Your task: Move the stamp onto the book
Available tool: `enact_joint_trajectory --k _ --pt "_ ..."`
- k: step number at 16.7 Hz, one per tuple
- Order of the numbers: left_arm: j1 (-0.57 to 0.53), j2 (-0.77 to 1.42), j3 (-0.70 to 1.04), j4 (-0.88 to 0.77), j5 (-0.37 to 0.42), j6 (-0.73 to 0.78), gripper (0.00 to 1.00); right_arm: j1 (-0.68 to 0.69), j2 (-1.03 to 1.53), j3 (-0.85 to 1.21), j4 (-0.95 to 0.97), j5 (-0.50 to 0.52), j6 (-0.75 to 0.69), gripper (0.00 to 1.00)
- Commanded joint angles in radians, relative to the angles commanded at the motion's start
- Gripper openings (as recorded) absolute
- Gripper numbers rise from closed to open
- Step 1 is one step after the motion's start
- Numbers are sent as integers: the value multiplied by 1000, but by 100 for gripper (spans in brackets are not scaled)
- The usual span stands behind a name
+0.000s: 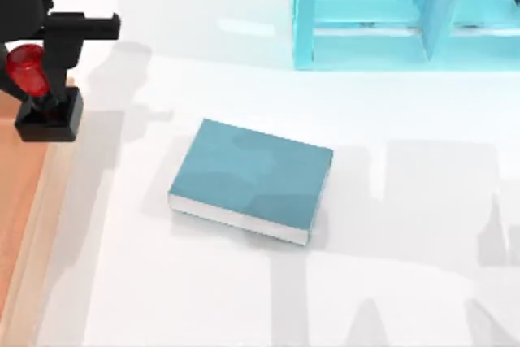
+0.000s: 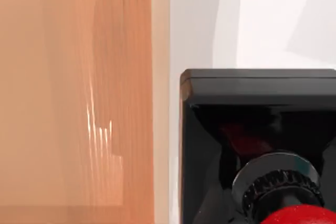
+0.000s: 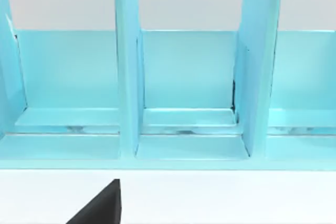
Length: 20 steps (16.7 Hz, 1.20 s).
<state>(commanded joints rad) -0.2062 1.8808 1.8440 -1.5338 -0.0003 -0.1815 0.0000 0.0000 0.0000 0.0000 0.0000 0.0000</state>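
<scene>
**Supervisor:** Report the step in hand and the position of the stamp.

**Operator:** The stamp (image 1: 45, 99) is at the far left edge of the table (image 1: 162, 298), straddling the boundary between the white surface and the wooden strip (image 1: 16, 201) along that edge. My left gripper (image 1: 49, 62) is at the stamp, around its red knob. By my judgement the grasp stage is done; transfer has begun. The fingers have closed on the handle and the stamp is lifted off the surface. My right arm is parked facing the light-blue shelf unit (image 3: 184, 77).

**Supervisor:** Orientation of the stamp?

**Operator:** Its long axis runs from the black square base (image 2: 252, 85) to the knob (image 2: 304, 216). In the top view the knob leans toward the far left corner, so the axis reads as tilted, though the camera angle may account for part of this.

**Supervisor:** Requirement for the next move?

**Operator:** Keep the grip, hold the stamp above cover height, and carry it on right and toward the near edge to the book (image 1: 252, 176), which lies flat, well apart, near the table's centre. Set it down base first on the teal cover.
</scene>
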Motion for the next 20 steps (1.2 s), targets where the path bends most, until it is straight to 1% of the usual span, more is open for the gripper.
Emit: enact_joint_trajectory --k 2,8,10,12,20 --pt "-68 63 48 19 1 -67 0 0 0 0 0 0 0 100" --pt "-343 318 222 97 3 -335 0 0 0 0 0 0 0 100" --pt "-410 378 261 119 3 -402 0 0 0 0 0 0 0 100" --pt "-435 401 276 129 3 -428 0 0 0 0 0 0 0 100" --pt "-435 403 295 111 3 -428 0 0 0 0 0 0 0 100"
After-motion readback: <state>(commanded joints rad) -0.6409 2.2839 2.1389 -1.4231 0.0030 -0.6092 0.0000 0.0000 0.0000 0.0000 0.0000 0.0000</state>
